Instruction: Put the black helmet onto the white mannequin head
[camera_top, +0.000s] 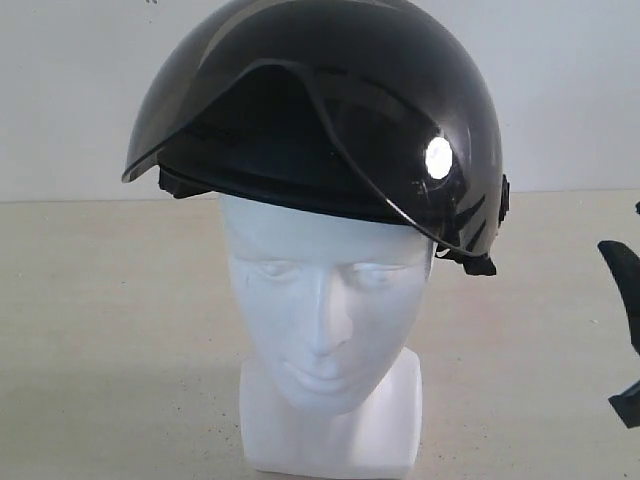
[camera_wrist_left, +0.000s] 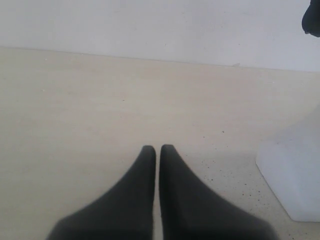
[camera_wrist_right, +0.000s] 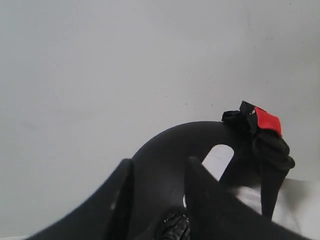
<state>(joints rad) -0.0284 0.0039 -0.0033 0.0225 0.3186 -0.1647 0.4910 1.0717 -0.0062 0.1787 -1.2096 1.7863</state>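
Exterior view: the desk (camera_top: 100, 330) is a bare beige top running to a plain white wall (camera_top: 70, 90), with open room left and right of the centre. The white mannequin head (camera_top: 325, 310) stands upright on its squared neck base at the near edge, facing the camera. The black helmet (camera_top: 330, 110) sits on its crown, tipped, rim higher on the view's left and lower on the right. The smoky visor (camera_top: 170, 110) juts out over the brow, leaving the face uncovered. The right pincer (camera_top: 612, 325) shows only at the far right edge as two dark tips, apart, with bare desk between it and the helmet. Left wrist view: the left pincer (camera_wrist_left: 157, 149) has its fingers together with only a hairline slit, nothing between them, low over empty desk. The corner of the neck base is just beside it, not touching, with dark specks on the desk near it. A dark blob in one corner is too cropped to name. Right wrist view: the fingers (camera_wrist_right: 120, 200) are spread and gripping nothing, and the helmet's curved shell fills the gap beyond them. A red tag (camera_wrist_right: 267, 121) and a black strap (camera_wrist_right: 272, 152) hang at the shell's edge, white wall behind.
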